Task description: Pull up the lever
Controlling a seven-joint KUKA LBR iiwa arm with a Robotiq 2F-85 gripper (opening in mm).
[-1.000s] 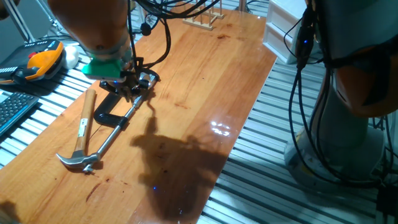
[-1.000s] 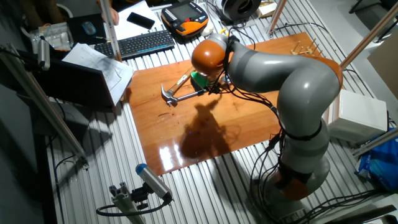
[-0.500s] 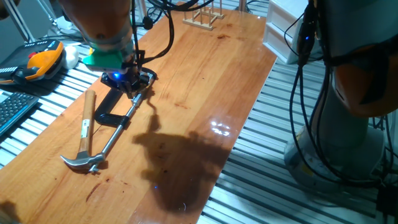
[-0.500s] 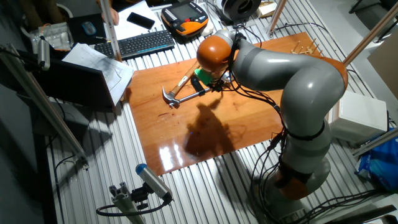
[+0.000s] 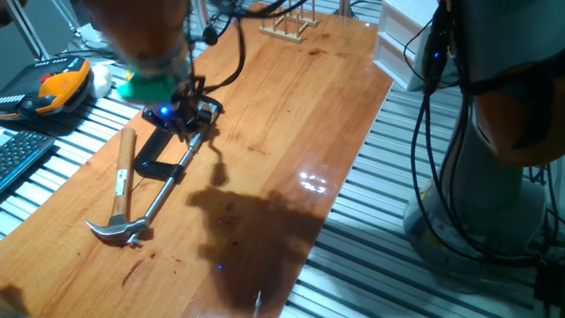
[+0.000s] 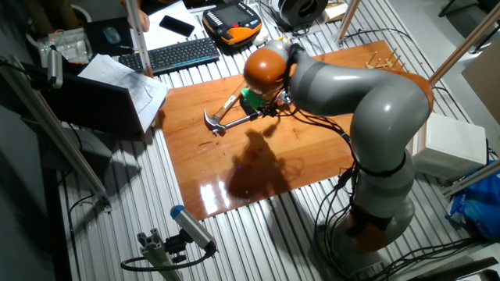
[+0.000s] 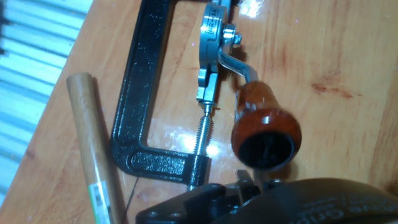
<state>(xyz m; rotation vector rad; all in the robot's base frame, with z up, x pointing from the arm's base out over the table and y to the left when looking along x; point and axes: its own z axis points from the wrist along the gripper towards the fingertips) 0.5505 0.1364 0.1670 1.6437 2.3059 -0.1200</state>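
We see the lever (image 7: 239,65), a short silver arm ending in a reddish-brown knob (image 7: 264,127), raised off the wood near the desk's left edge, toward its far corner. It hinges on the black C-clamp (image 7: 138,112), whose steel rod (image 5: 168,185) runs toward the near edge. The gripper (image 5: 184,117) hangs directly over the knob; its jaws are nearly shut and do not hold it. The claw hammer (image 5: 122,190) lies just beside the clamp, along the left edge. To the right the tabletop (image 5: 291,115) runs bare to its right edge.
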